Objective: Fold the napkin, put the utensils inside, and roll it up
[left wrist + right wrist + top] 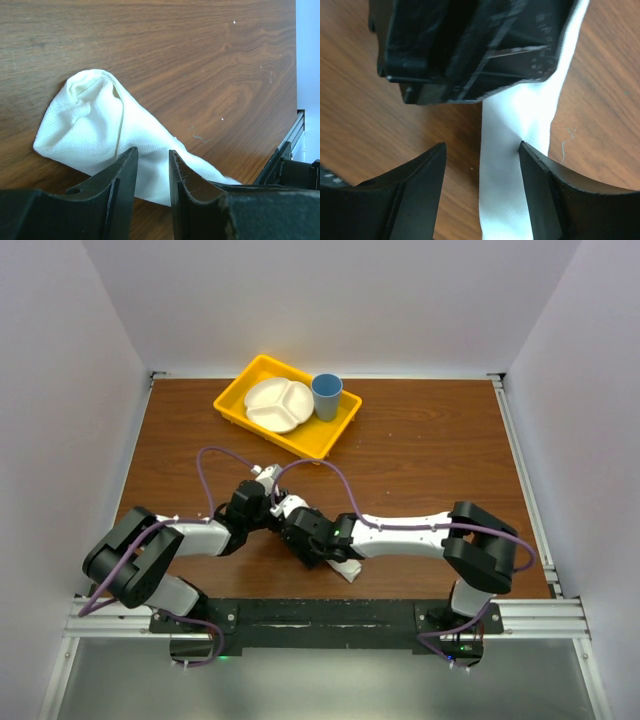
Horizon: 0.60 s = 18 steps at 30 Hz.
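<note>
Napkin (347, 567), bunched into a narrow strip, lies by the desk's (440, 460) near edge, mid-width. Left gripper (152, 152): jaws narrow, parted over the cloth. Right gripper (482, 160): jaws wide, straddling the strip, one finger touching its edge. I see bare wood toward both right corners; yellow tray (232, 405) at the far edge.

Overhead: napkin (347, 568) mostly buried under left arm (190, 537) and right arm (400, 537); I see only corner. Left wrist view: napkin's near end behind left claw (152, 152); not pinched. Right wrist view: that claw's body covers napkin's far stretch.
</note>
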Available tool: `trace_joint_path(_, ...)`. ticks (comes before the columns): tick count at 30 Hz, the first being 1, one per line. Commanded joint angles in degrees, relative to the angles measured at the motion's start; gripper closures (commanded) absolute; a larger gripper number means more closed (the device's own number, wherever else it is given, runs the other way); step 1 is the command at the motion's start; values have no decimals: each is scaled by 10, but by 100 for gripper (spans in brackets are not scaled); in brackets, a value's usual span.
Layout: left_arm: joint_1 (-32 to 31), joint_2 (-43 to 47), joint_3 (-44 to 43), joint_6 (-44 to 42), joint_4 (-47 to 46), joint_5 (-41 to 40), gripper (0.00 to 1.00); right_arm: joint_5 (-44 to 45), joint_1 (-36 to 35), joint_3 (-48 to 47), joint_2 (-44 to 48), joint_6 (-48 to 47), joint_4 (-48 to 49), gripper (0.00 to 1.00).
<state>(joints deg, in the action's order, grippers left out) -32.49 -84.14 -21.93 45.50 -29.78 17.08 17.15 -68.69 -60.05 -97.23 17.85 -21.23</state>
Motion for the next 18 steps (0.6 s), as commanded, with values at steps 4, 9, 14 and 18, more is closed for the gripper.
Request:
trace_joint_path(4, 13, 1, 3, -9, 34, -4, 63, 99, -18, -29, -38, -14, -28, 35)
trace_joint_path(9, 18, -1, 6, -10, 31, 1, 63, 156, -26, -40, -89, 9, -57, 36)
trace_joint_path(14, 24, -2, 5, -14, 30, 8, 63, 192, -27, -43, -121, 45, -68, 44)
trace_joint_path(18, 29, 1, 4, -17, 36, 13, 63, 205, -27, -38, -133, 57, -63, 60)
